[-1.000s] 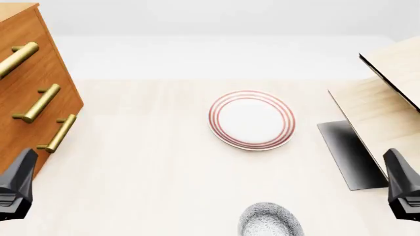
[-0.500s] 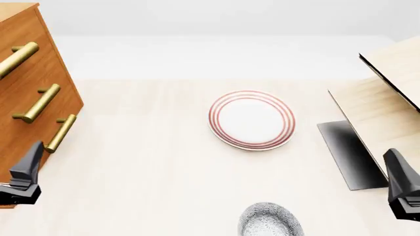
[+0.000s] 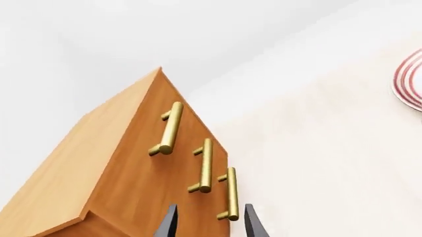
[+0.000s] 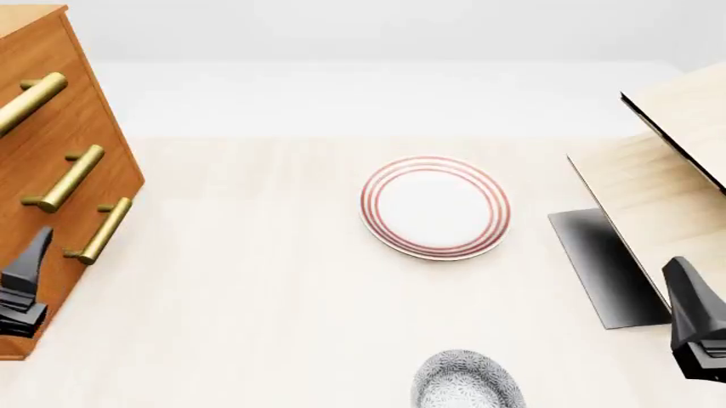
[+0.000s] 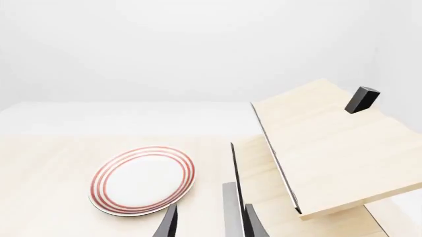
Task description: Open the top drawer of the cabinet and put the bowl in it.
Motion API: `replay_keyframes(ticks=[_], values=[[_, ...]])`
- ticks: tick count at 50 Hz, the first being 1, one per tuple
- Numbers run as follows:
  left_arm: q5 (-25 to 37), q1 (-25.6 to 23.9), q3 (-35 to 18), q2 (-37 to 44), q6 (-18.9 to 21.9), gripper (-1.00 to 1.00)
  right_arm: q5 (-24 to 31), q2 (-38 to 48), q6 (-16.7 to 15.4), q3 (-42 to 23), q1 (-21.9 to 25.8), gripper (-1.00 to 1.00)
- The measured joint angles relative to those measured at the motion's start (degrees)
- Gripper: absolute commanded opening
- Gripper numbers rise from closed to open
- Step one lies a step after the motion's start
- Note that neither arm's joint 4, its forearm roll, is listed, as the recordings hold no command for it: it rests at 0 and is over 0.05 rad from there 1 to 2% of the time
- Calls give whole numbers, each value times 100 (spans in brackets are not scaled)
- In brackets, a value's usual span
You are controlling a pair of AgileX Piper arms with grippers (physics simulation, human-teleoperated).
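The orange-brown cabinet (image 4: 51, 170) stands at the table's left, all three drawers closed. The top drawer (image 4: 40, 64) carries the uppermost brass handle (image 4: 32, 100), which is the nearest handle in the left wrist view. My left gripper (image 4: 34, 251) is open and empty, low beside the cabinet front near the bottom handle (image 3: 230, 193); its fingers (image 3: 170, 222) touch nothing. The speckled bowl (image 4: 467, 382) sits at the near edge, partly cut off. My right gripper (image 4: 686, 285) hangs open and empty at the far right, well away from the bowl.
A white plate with red rings (image 4: 436, 206) lies in the middle of the table. A pale light-wood structure (image 4: 664, 161) with slanted boards stands at the right, a dark base (image 4: 601, 263) under it. In the right wrist view the plate (image 5: 143, 179) lies beside this structure (image 5: 329, 143).
My left gripper has moved left and forward, closing in on the cabinet front near the bottom handle. The right gripper, bowl and plate have not moved.
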Motion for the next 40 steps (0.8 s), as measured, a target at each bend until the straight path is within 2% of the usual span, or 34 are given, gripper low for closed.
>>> replay_keyframes(ticks=[21,40], values=[[287,105,-482,249,1496,100,0,0,0,0,0,100],[-196,25,-695,847,2694,100,0,0,0,0,0,100]])
